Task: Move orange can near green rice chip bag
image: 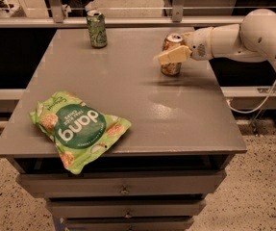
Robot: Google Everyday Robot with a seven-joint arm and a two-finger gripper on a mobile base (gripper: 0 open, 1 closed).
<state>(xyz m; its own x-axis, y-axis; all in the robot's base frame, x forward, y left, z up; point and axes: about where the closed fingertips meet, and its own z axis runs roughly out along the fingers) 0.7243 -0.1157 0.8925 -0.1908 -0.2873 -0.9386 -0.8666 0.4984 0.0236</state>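
The orange can (170, 69) stands upright on the right rear part of the grey table (142, 105). My gripper (168, 53) reaches in from the right on a white arm (233, 38) and is at the can, its pale tip crossing the front of the can's upper half. The green rice chip bag (77, 129) lies flat at the table's front left corner, partly over the front edge, far from the can.
A green can (97, 29) stands upright at the table's back left. A rail and dark gap run behind the table. Drawers sit below the front edge. A cable hangs at the right.
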